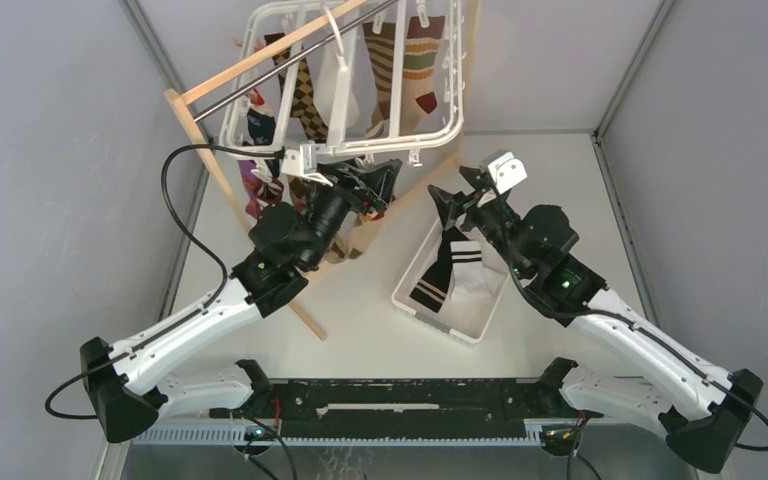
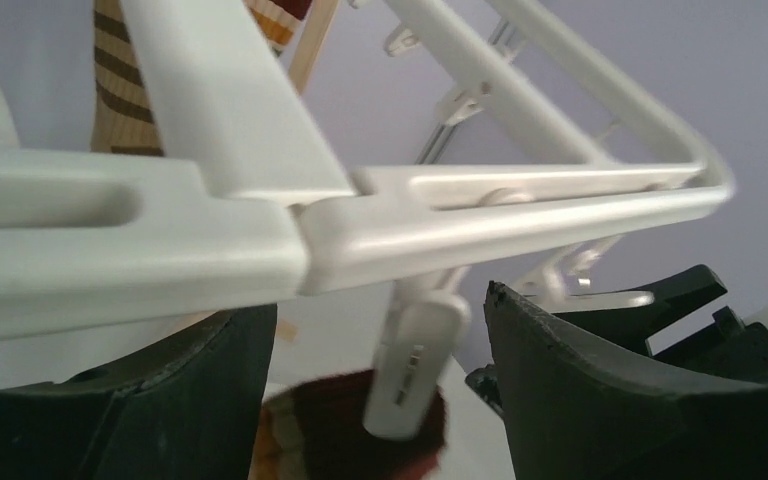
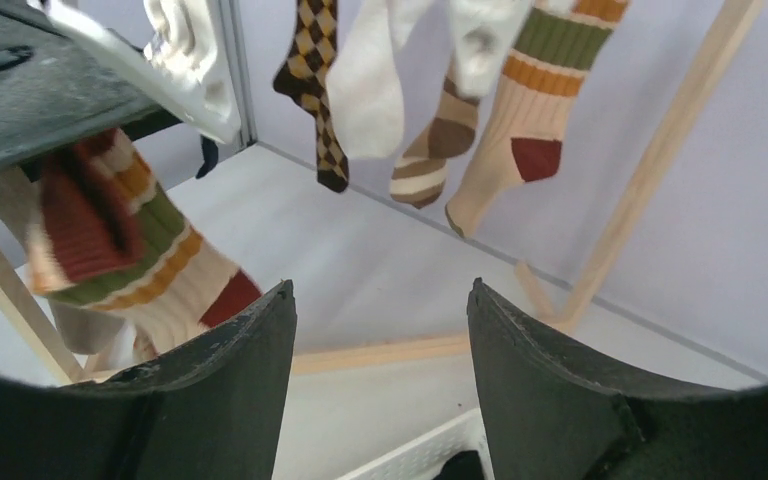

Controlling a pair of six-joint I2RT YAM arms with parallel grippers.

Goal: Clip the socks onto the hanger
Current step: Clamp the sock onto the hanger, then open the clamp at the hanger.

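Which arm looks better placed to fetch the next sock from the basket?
Probably the right: the right tool, open and empty, hangs by the basket with the striped sock; the left tool is at the hanger.

A wooden stand [image 1: 305, 310] rises at the far left of the white desk [image 1: 360, 320], one leg slanting down toward the near middle. A metal rod [image 1: 260, 82] runs beside its top bar. A white slotted basket [image 1: 438, 322] sits askew on the desk, right of centre.

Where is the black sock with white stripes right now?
In the top view, the black striped sock lies in the white basket, right of centre, close by the right hand.
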